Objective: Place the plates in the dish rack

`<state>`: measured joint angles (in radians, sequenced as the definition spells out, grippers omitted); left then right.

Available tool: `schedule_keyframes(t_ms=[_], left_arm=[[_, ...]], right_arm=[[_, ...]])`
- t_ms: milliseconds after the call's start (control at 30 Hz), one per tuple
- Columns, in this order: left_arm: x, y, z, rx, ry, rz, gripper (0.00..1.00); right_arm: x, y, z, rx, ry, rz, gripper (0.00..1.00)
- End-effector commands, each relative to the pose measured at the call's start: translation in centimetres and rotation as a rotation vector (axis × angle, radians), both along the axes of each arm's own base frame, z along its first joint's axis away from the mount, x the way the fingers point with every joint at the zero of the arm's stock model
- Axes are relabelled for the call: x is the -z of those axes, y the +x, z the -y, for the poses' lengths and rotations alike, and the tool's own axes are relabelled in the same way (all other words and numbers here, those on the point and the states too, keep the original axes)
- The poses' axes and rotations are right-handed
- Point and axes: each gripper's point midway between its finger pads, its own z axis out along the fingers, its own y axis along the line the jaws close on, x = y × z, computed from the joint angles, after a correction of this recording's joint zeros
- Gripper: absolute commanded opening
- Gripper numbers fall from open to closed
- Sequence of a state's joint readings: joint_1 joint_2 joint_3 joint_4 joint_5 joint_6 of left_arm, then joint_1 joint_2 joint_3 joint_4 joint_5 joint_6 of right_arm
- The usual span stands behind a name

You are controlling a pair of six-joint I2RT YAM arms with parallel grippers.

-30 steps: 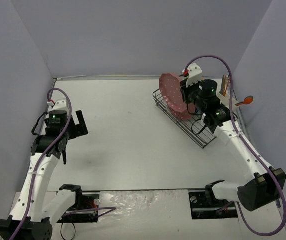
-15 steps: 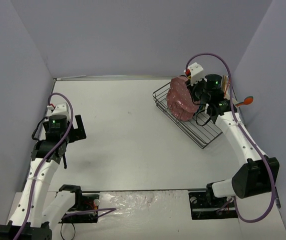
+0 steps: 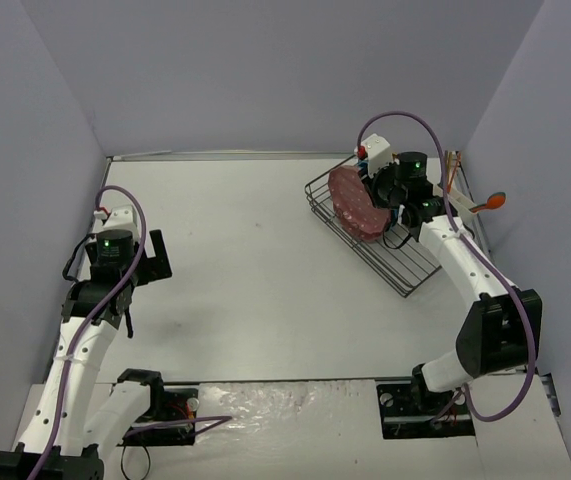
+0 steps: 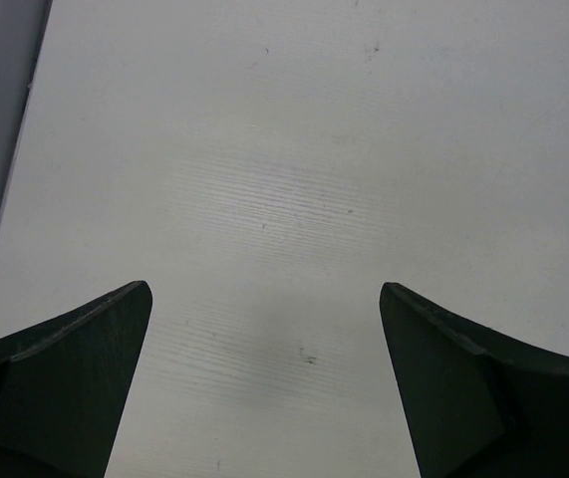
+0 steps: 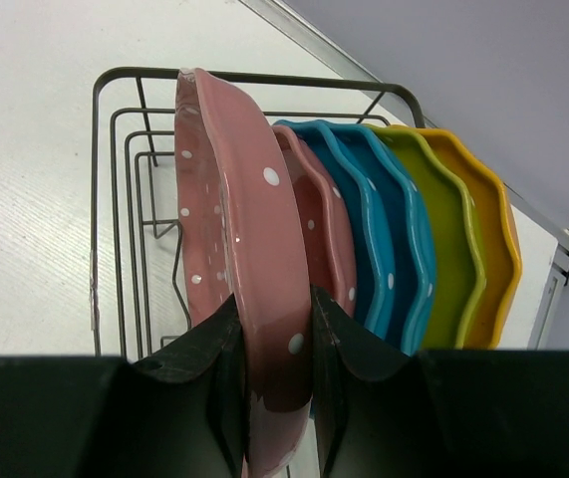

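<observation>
Right pincer (image 5: 274, 299) clamps racked pink plate (image 5: 232, 199); left pincer (image 4: 264, 289) gapes over white table (image 4: 264, 149), lilac walls (image 3: 265, 70) around.

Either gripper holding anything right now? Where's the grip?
Right gripper is shut on the leftmost pink plate, jaws pinching its rim. Left gripper is open, holding nothing.

My dish rack (image 3: 410, 265), dark wire with wavy dividers, sits at the upper right of the top view. Six dotted, scallop-edged plates stand on edge in it, side by side: the front pink plate (image 5: 226, 229), pinched by my right end effector (image 5: 274, 329), then a second pink plate (image 5: 316, 214), a blue plate (image 5: 364, 234), a second blue plate (image 5: 412, 244), a yellow-green plate (image 5: 455, 254) and an orange plate (image 5: 501, 249).
</observation>
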<state>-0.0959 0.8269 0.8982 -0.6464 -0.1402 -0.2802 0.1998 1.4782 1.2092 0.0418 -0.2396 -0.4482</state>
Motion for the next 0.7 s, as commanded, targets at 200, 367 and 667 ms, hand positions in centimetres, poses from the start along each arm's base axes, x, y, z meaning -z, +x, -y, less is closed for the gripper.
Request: schedule_keyframes(t_ms=[200,367,667], left_arm=[[-2.0,0.8,-0.5,-0.01,0.019,0.082,0.97],[-2.3,0.7,-0.5,-0.01,0.019,0.091,0.97],[-2.3,0.6,-0.6,-0.015,0.022,0.093,0.97]], right_arm=[[-2.3,1.5,-3.0,-0.043,0.064,0.168,0.0],[-0.7,1.0,-3.5,-0.031,0.079,0.15,0.07],[-0.6,0.9,-3.7,-0.012,0.124,0.156,0.5]])
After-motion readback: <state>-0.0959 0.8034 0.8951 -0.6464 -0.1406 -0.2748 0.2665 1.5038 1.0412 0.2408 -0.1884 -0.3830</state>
